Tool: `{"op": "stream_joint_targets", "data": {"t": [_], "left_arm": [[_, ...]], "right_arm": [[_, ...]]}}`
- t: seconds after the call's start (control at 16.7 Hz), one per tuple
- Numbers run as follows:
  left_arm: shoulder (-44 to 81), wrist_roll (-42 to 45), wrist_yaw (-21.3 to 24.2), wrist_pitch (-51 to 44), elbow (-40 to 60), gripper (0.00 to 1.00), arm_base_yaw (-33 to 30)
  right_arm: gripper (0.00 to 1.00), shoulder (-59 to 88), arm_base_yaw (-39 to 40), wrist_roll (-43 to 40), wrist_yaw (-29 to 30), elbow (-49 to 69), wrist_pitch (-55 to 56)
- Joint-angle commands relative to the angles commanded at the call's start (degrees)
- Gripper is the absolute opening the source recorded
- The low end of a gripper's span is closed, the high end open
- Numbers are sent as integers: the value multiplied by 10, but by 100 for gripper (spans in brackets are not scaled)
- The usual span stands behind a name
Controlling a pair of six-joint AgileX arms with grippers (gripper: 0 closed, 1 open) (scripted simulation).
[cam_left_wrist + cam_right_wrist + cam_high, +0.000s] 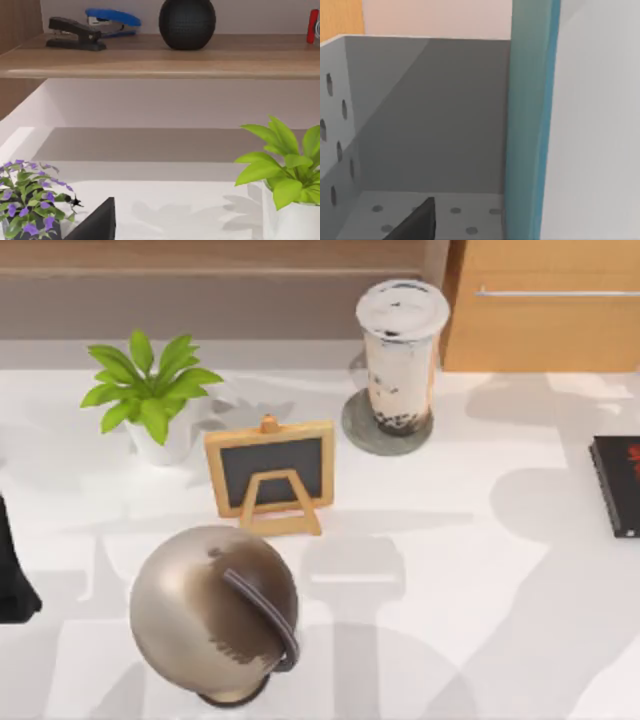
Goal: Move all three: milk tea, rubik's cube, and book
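Milk tea (400, 355) stands at about one o'clock on the white bench (450, 570) in the top view, well behind the nearer things. Nearest, at about seven o'clock, sits a metallic globe (212, 612) with a dark arc over it. Behind it, near the centre, a small chalkboard easel (270, 474) with a wooden frame stands upright. At about ten o'clock is a potted plant (150, 395) with bright green leaves in a white pot. The cup is tall and clear, filled with creamy beige drink, dark pearls at the bottom and a flat whitish lid; it rests upright on a flat grey round coaster (362, 430). At three o'clock, at the bench edge, lies a black book (618, 483) with red marks.

In the right wrist view a dark finger (415, 222) of the right tool shows low down beside a blue-teal book (530, 125) standing on edge inside a grey perforated bin (340, 145); whether that tool grips it I cannot tell.

The left wrist view shows a dark finger (97, 222) of the left tool, a purple-flowered plant (30, 197), and farther off a shelf (160, 57) with a black stapler (75, 34), a blue stapler (112, 19) and a black round speaker (187, 22); its state I cannot tell.
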Motion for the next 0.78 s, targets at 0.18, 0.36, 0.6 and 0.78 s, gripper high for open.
{"op": "stream_joint_targets", "data": {"t": [0.18,0.36,0.6,0.78], "left_arm": [[0,0,0,0,0,100,0],[0,0,0,0,0,100,0],[0,0,0,0,0,100,0],[0,0,0,0,0,100,0]], "right_arm": [[100,13,2,0,3,20,-5],[100,41,7,0,10,62,-19],[100,59,11,0,14,89,-28],[92,59,11,0,14,89,-28]]}}
